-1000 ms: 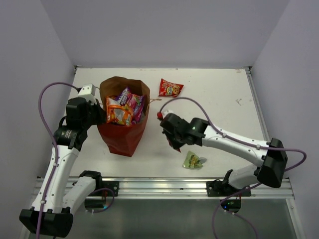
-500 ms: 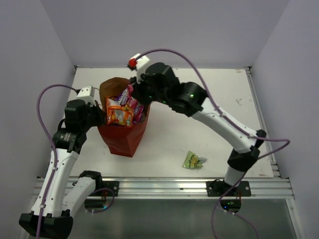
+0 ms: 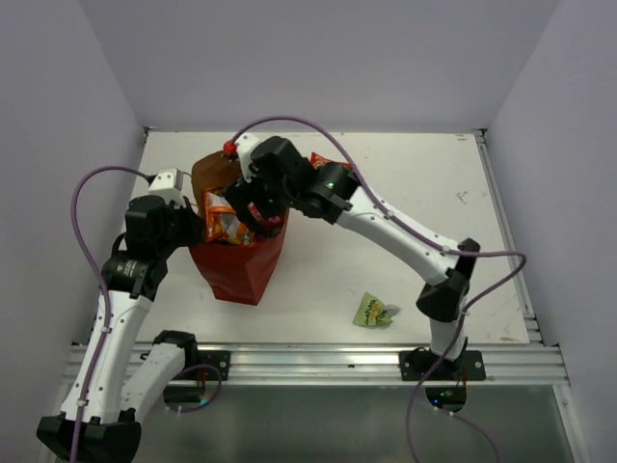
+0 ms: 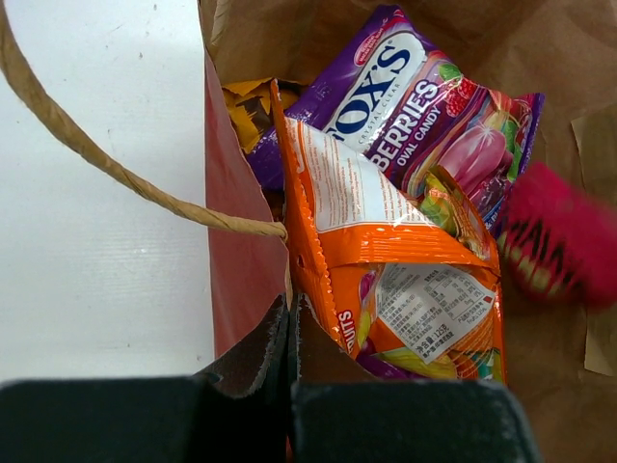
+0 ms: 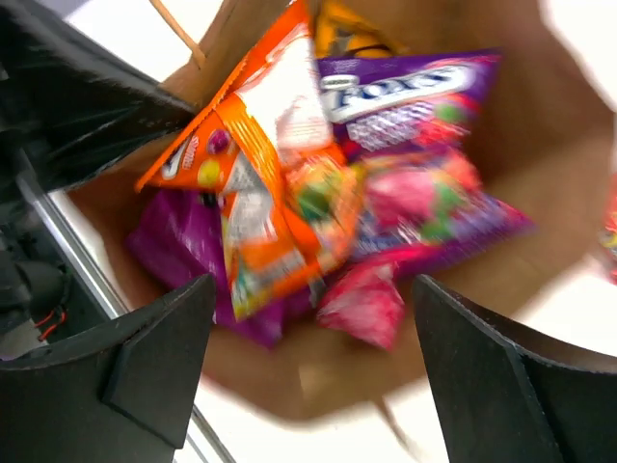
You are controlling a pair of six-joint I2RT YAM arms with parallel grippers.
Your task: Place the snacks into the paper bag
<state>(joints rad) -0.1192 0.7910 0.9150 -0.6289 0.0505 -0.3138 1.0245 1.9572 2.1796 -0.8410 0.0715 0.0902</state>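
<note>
The reddish-brown paper bag [image 3: 236, 265] stands open at the table's left, with several snacks inside. My left gripper [image 3: 201, 224] is shut on its left rim [image 4: 246, 280], beside a twine handle [image 4: 116, 174]. My right gripper [image 3: 253, 207] hovers over the bag's mouth, open [image 5: 313, 318]. A small pink packet [image 5: 371, 299] lies loose below its spread fingers, blurred [image 4: 559, 241] in the left wrist view. An orange packet [image 4: 405, 270] and a purple Fox's bag [image 4: 415, 96] fill the bag. A green packet [image 3: 374, 311] lies on the table at the front right.
A red packet [image 3: 320, 158] peeks out behind my right arm, at the back of the table. White walls close in the table at the back and on both sides. A metal rail [image 3: 308, 362] runs along the near edge.
My right arm swung from the table right of the bag up over the bag's mouth. Its jaws went from shut to wide open and the pink packet dropped out. The left arm kept still.
</note>
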